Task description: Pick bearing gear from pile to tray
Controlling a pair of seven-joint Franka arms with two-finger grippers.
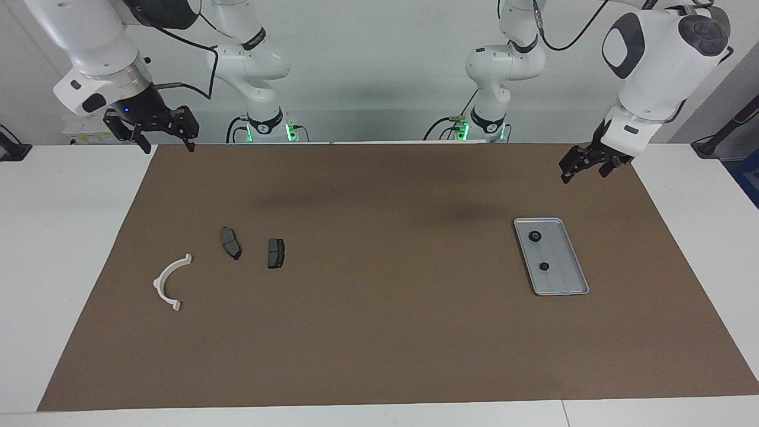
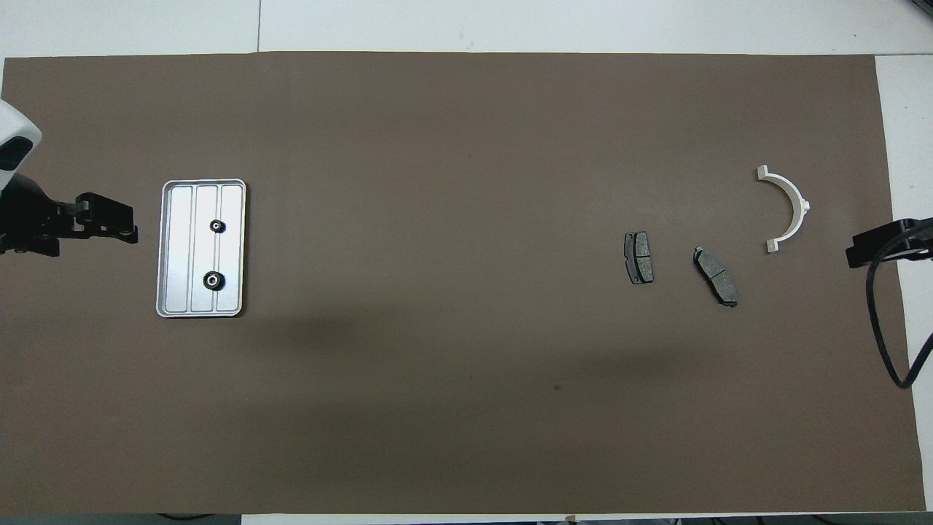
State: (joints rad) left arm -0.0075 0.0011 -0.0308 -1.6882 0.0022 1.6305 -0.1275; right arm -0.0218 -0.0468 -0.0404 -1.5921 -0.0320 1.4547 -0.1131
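Facing view: the tray [image 1: 563,284] holds two small black gears [image 1: 535,236]. Toward the right arm's end from the tray lie two dark pads [image 1: 276,253] and one white bracket [image 1: 169,283], all on a brown mat [image 1: 379,332] over the white counter [image 1: 65,237]. The left gripper [image 1: 584,166] hangs above the mat, the right gripper [image 1: 163,131] above its edge, both with jaws open and empty.

Overhead view: the tray [image 2: 166,248] carries both gears [image 2: 213,280].

Facing view: high, across the table [image 1: 35,249], looking at the robots. Overhead view: steeply down from the robots' end. Both far off; shared: mat [image 1: 379,332] [image 2: 466,408], tray [image 1: 566,279] [image 2: 171,292].
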